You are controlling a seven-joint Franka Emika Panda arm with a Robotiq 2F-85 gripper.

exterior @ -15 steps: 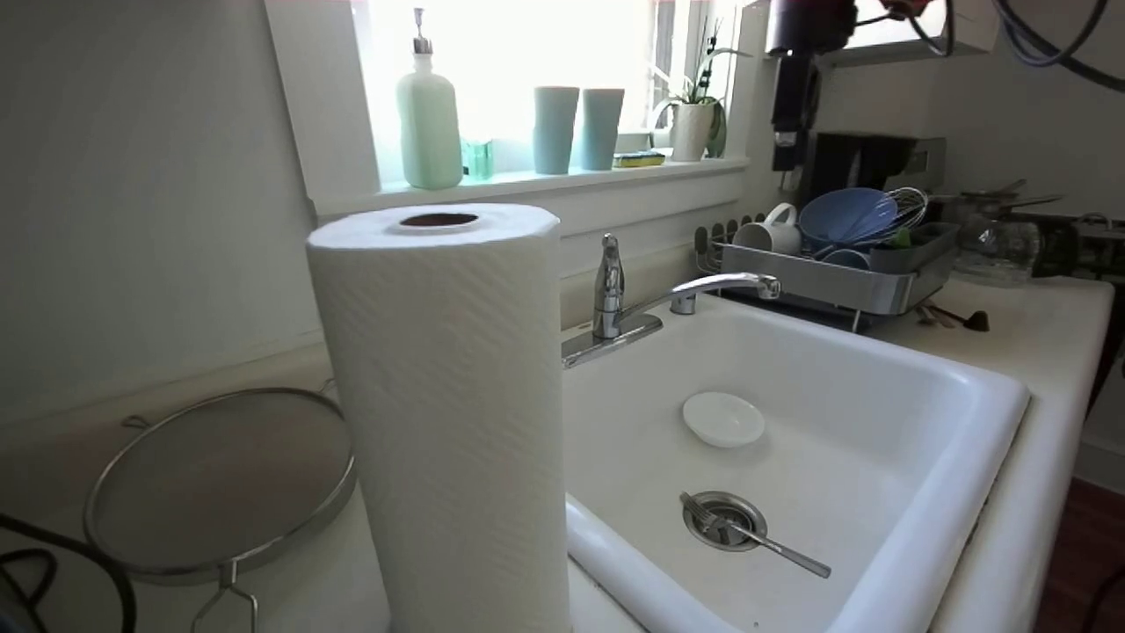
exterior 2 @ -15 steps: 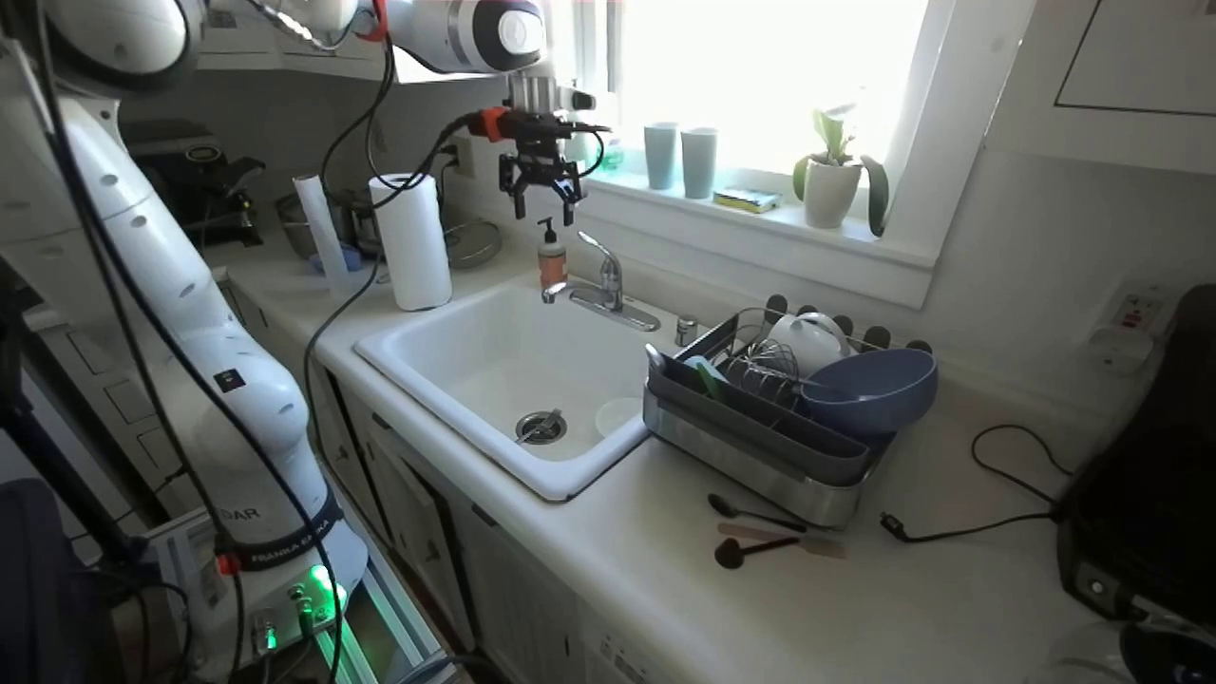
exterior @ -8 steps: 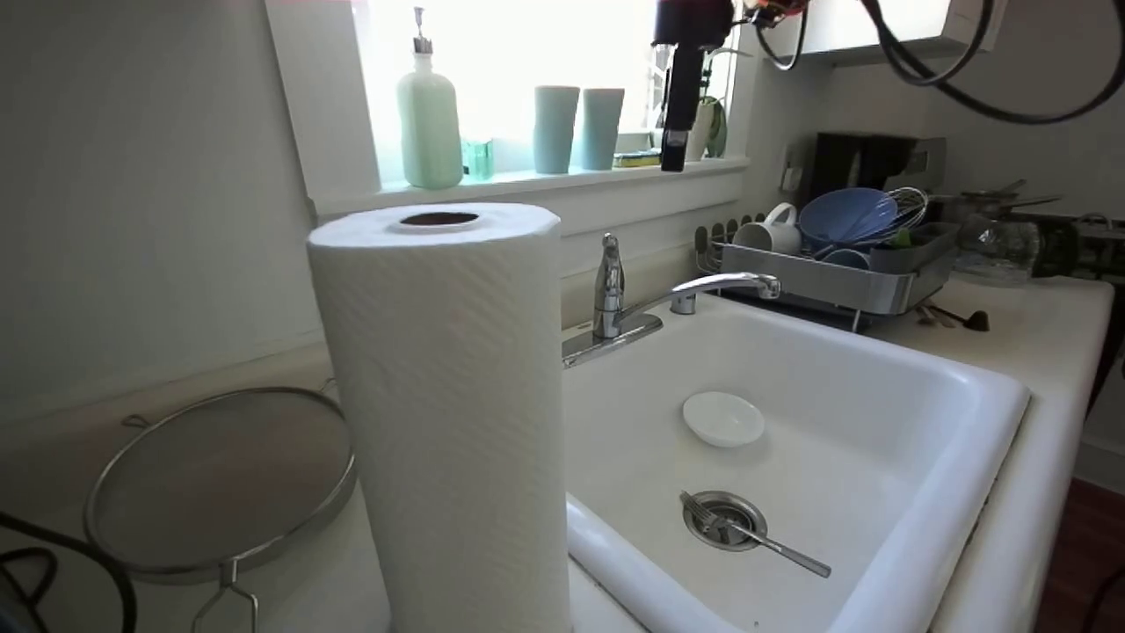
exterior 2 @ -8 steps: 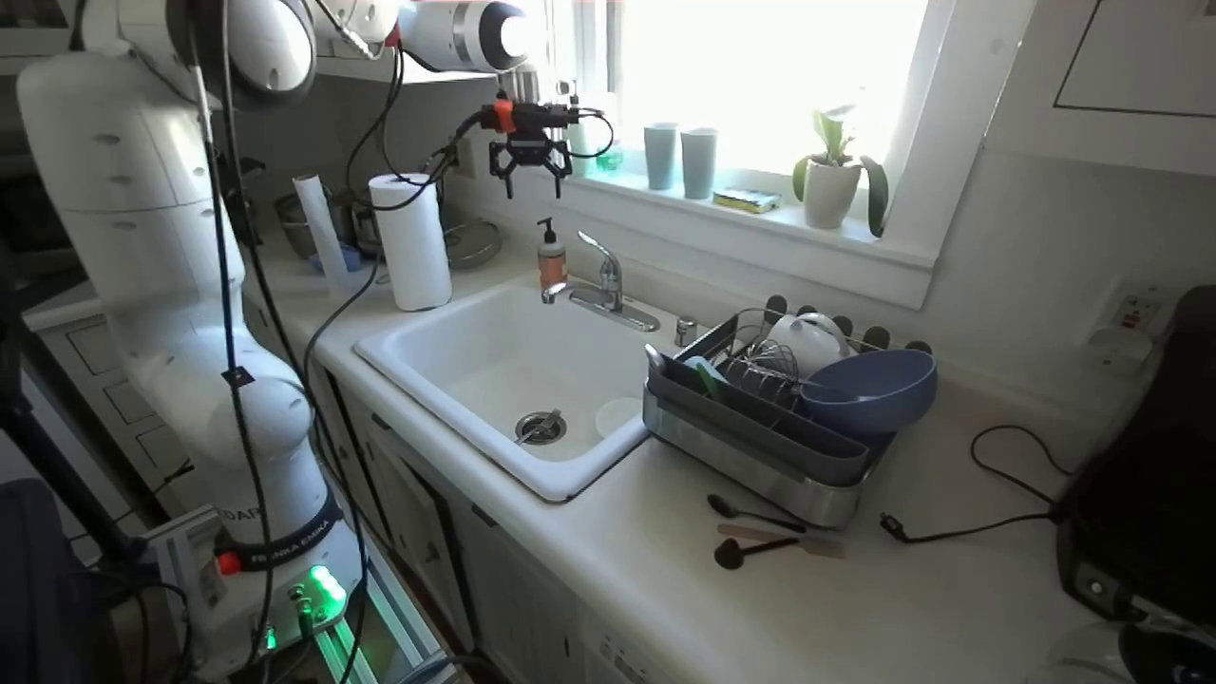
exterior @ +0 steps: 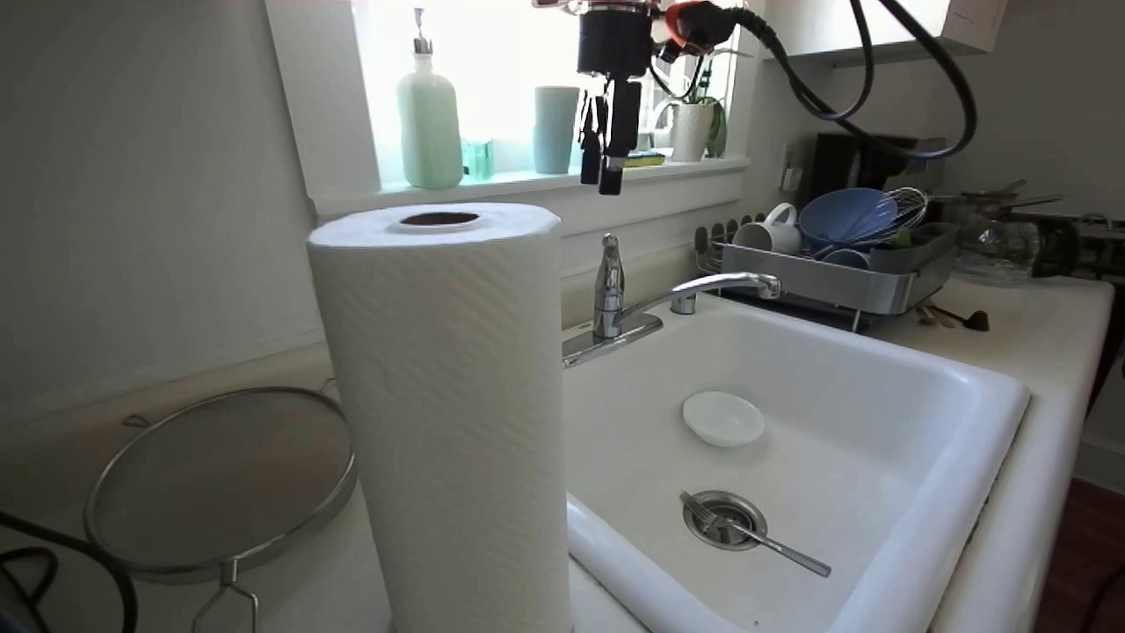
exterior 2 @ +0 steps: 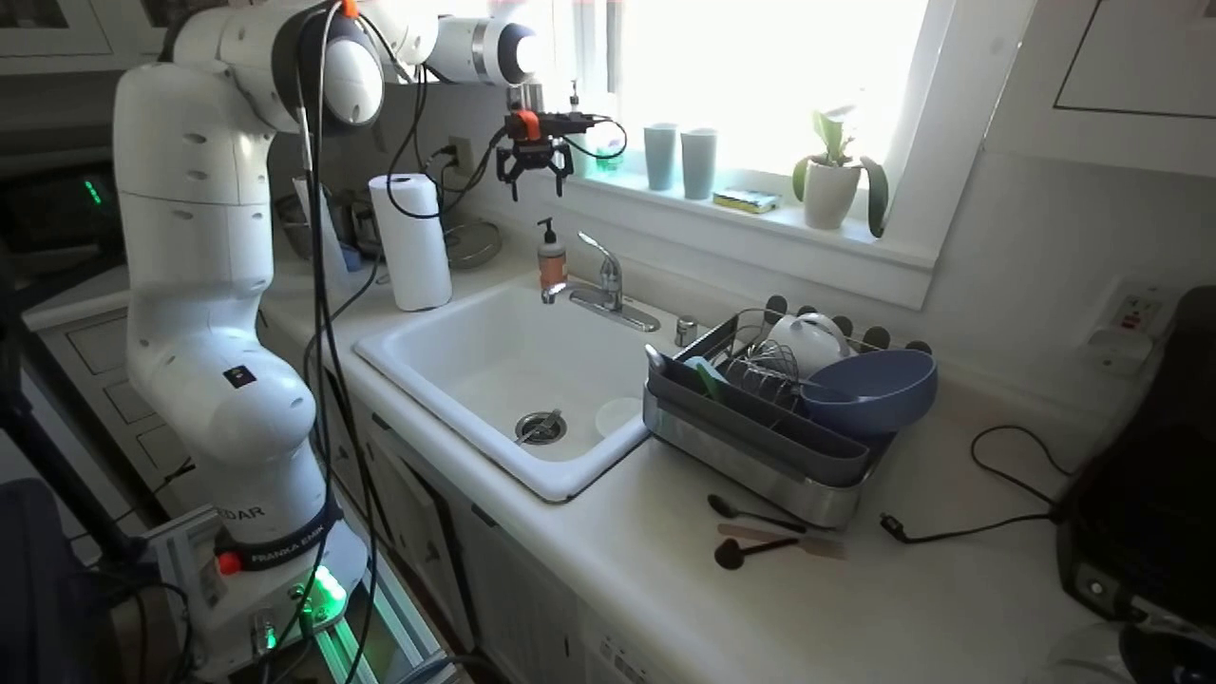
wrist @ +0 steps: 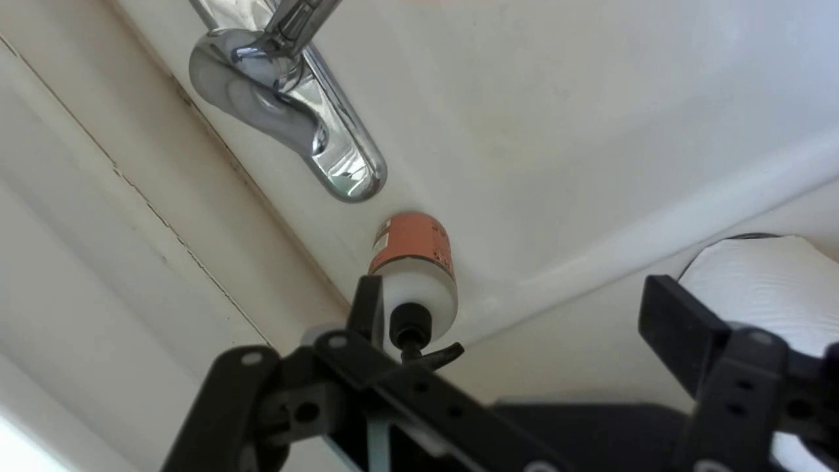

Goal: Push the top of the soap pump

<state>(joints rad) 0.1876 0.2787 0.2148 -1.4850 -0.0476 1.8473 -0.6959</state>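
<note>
Near the window [exterior 2: 760, 76], the gripper [exterior 2: 537, 195], spread wide, may press the wrong pump — the green bottle [exterior: 430, 127] and the orange-labelled bottle [wrist: 419, 282] each carry one.

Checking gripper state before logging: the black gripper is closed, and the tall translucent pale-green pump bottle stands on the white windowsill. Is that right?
No: the black gripper is open; the wrist view shows its fingers spread wide apart. The tall translucent pale-green pump bottle does stand on the white windowsill.
</note>
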